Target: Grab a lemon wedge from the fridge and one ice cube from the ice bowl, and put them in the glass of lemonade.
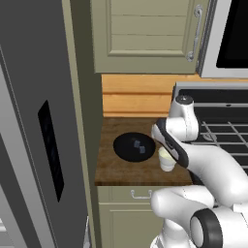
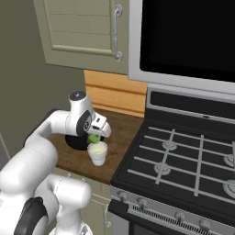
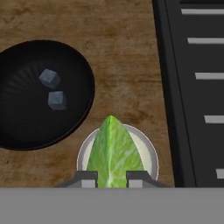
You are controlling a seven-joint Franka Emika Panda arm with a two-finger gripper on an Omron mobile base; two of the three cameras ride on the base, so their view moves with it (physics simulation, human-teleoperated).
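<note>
Step in hand: wedge delivery. Claw (image 3: 111, 178) is pinching the lemon wedge (image 3: 113, 153), fingertips (image 3: 88, 179) pressing on either side of it, and holding it right over the glass of lemonade (image 2: 97, 153).

In the hand view, going left to right: the ice bowl (image 3: 78, 61) is sitting up and to the left of the claw with both cubes in it, one ice cube (image 3: 49, 78) above the other; the glass is directly under the claw; the stove edge (image 3: 168, 87) is running along to the right.

Next move, as I judge it: spreading the fingers so the wedge drops in, then going left for a cube.

Arm is reaching forward over the wooden counter (image 1: 116, 169), elbow bent, hand pointing straight down, wrist just above the glass rim.
</note>
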